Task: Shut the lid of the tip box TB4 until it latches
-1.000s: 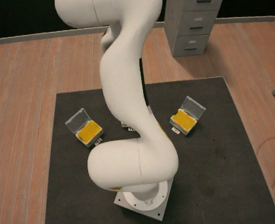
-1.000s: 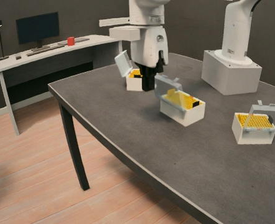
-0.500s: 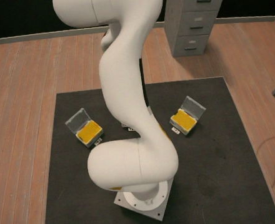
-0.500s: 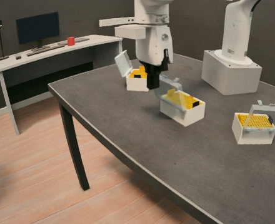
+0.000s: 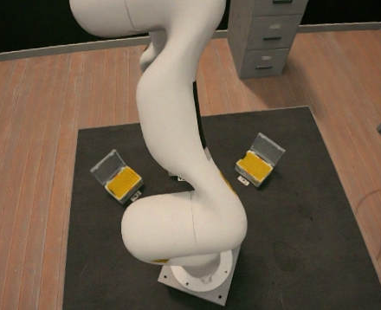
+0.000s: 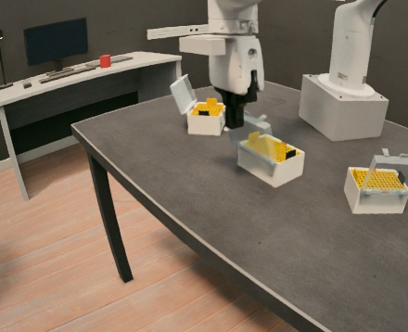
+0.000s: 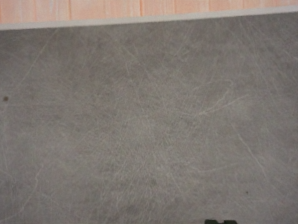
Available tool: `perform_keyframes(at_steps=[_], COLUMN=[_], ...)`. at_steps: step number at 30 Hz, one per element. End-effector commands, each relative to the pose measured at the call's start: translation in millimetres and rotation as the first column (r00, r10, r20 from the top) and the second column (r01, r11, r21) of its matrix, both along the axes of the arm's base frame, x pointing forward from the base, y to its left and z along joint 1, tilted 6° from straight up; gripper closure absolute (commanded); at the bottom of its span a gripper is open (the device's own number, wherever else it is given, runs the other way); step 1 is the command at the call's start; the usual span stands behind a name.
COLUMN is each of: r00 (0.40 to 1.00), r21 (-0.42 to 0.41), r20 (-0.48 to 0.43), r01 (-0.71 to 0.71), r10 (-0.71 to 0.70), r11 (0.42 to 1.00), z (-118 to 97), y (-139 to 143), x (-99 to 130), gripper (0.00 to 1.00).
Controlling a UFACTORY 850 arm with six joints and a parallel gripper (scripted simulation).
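Exterior view: the hand [image 6: 235,121], closed on nothing, sits right on the middle box's fully open lid [image 6: 251,131]; the box's front edge lies toward the robot's base.

The white arm [image 5: 175,130] rises from its base [image 6: 342,107], bends over and points its wrist straight down. The gripper [image 6: 235,121] hangs low with its black fingers [image 6: 234,111] squeezed together, holding nothing, their tips toward 6 o'clock.
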State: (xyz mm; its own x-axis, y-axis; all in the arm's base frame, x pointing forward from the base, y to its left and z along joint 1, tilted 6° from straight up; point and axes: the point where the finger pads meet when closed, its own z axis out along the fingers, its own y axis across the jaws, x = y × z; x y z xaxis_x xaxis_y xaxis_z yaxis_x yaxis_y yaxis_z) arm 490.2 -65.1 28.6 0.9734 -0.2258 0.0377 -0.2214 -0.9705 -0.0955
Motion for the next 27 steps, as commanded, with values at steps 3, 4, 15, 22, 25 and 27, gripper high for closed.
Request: perform_keyframes(at_steps=[3, 4, 15, 22, 25, 27], r00=[1.000, 1.000, 1.000, 1.000, 1.000, 1.000], r21=[0.001, 0.001, 0.001, 0.001, 0.001, 0.001], r20=[0.003, 0.003, 0.003, 0.003, 0.003, 0.003], r01=[0.000, 0.000, 0.000, 0.000, 0.000, 0.000], r10=[0.000, 0.000, 0.000, 0.000, 0.000, 0.000], r11=[1.000, 1.000, 1.000, 1.000, 1.000, 1.000], z=[1.4, 1.5, 2.7, 3.6, 3.9, 3.9], y=[1.6, 1.9, 4.4, 6.4, 7.3, 7.3], x=[-7.4, -8.7, -20.3, -29.4, -33.4, -33.4], gripper=[1.00, 1.00, 1.00, 1.00, 1.00, 1.00])
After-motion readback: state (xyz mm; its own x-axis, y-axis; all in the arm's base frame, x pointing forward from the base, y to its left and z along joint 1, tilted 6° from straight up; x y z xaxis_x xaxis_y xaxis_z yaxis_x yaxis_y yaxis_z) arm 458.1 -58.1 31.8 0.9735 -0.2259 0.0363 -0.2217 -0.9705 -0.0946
